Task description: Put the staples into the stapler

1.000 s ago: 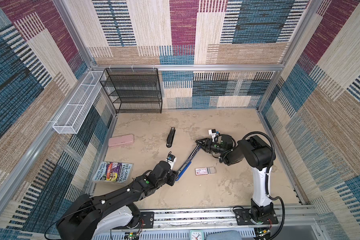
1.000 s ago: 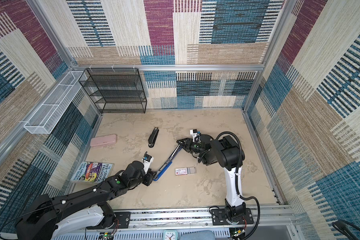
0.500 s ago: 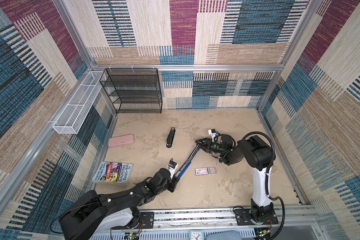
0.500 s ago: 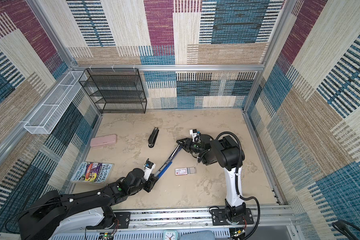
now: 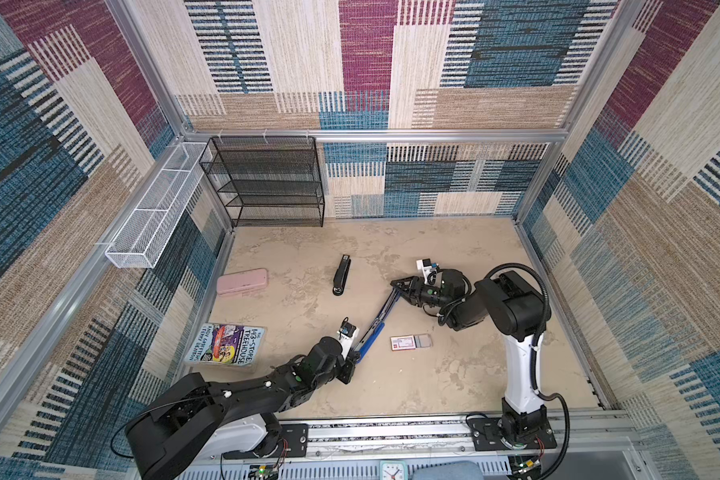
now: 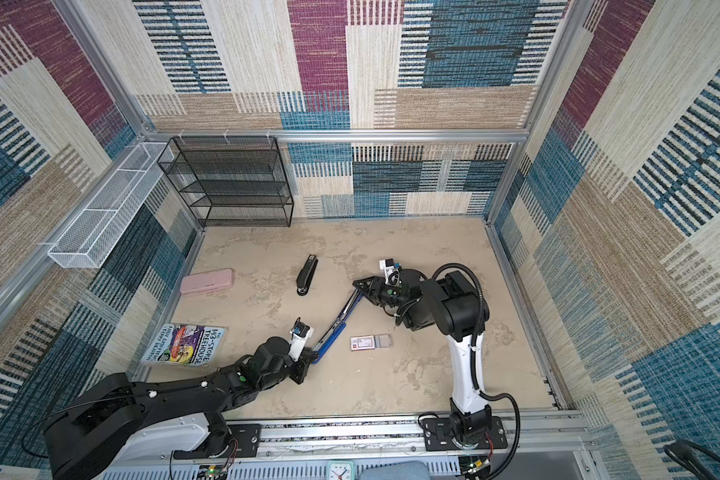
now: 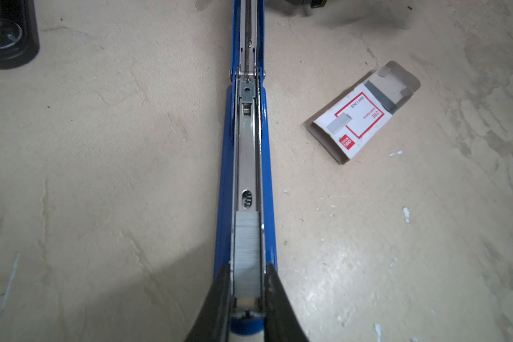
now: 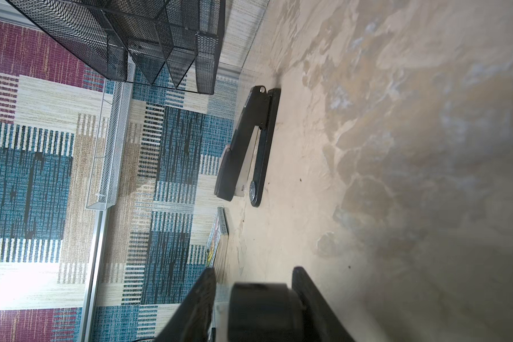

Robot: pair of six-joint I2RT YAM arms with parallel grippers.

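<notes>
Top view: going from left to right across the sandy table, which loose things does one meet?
From the left: pink case → black stapler → open blue stapler → white staple box. The book overlaps the pink case sideways, so I leave it out.

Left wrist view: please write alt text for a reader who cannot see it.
A blue stapler lies open on a beige table, a strip of staples in its metal channel between the left gripper's black fingers. Beside it lies an open white box with a red label; a black stapler's end shows at the edge.
</notes>
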